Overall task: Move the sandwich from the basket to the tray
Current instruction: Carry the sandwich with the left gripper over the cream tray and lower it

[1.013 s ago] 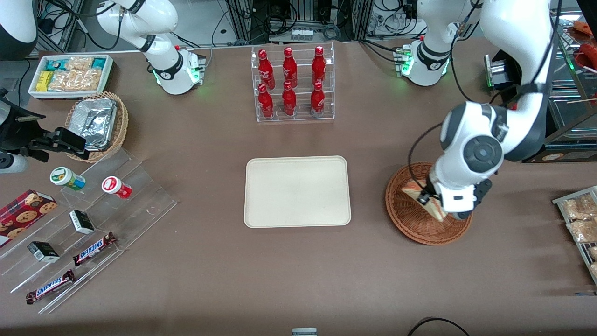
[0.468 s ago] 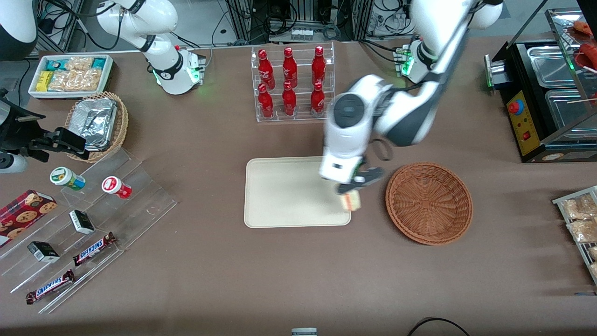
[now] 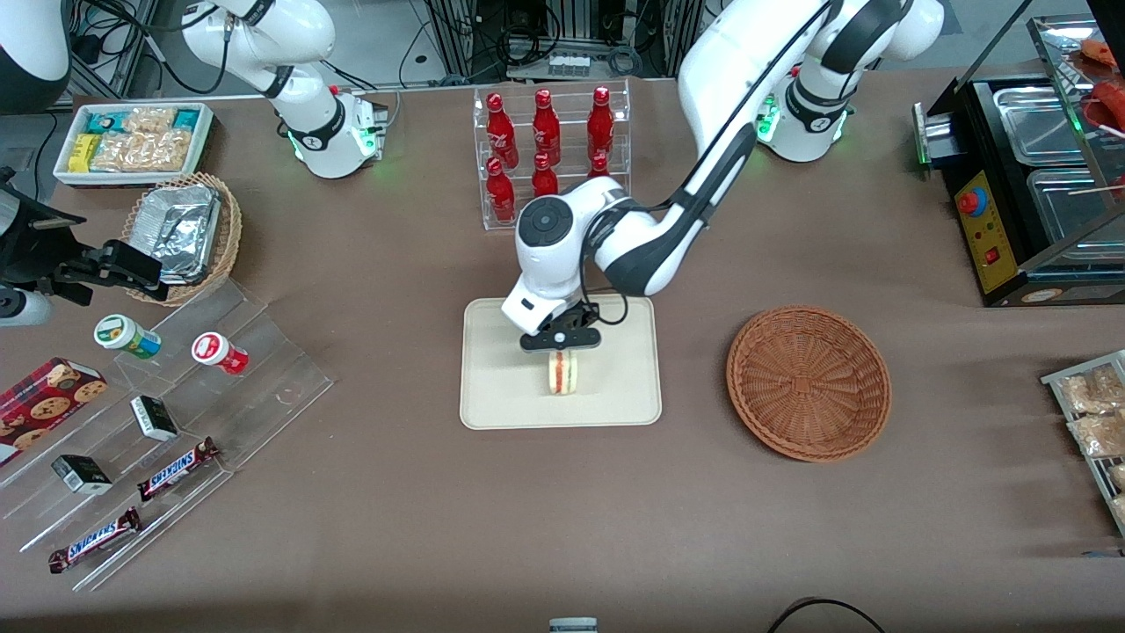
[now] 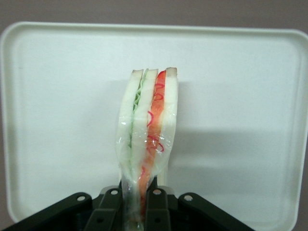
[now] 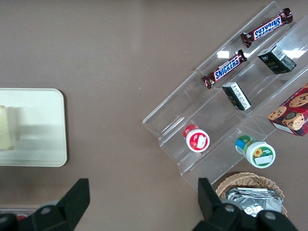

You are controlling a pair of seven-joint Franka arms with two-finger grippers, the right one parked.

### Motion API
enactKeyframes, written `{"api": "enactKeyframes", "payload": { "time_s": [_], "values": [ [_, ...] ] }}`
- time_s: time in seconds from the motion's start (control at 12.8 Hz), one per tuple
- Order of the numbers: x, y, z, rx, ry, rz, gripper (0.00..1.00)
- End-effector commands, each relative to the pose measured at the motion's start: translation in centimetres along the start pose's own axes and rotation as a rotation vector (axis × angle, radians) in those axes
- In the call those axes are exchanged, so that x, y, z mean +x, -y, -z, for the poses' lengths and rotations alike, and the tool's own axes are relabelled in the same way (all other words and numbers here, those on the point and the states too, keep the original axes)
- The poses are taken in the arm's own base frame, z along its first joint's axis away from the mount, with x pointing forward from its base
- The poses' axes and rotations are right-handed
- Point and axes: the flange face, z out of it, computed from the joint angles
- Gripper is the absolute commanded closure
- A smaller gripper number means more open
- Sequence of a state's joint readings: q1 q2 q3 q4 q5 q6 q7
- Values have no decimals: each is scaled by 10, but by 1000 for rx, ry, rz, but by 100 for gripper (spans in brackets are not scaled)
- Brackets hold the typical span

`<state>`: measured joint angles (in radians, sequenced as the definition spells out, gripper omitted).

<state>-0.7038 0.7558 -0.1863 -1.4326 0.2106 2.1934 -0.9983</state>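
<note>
One sandwich (image 3: 562,373) clamped upright in pincer (image 3: 561,345) w/ fingers tight, above tray (image 3: 492,396); basket (image 3: 809,382) nearby.

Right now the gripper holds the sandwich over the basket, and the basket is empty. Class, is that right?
Not quite. The gripper holds the sandwich over the tray, not the basket, as the front view shows. The rest stands: the basket is empty.

The claw (image 3: 560,343) holds the sandwich (image 3: 562,373) over the tray (image 3: 501,396), beside the basket (image 3: 809,382).
</note>
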Motion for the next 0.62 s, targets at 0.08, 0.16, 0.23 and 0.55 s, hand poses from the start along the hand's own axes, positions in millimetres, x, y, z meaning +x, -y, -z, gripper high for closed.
{"api": "enactKeyframes", "payload": {
  "time_s": [0.08, 0.16, 0.23, 0.55],
  "values": [
    [1, -11, -15, -8, -27, -38, 76],
    [2, -11, -14, -7, -30, -34, 27],
    [4, -9, -11, -9, -34, -26, 1],
    [41, 27, 76, -8, -45, 76, 1]
  ]
}}
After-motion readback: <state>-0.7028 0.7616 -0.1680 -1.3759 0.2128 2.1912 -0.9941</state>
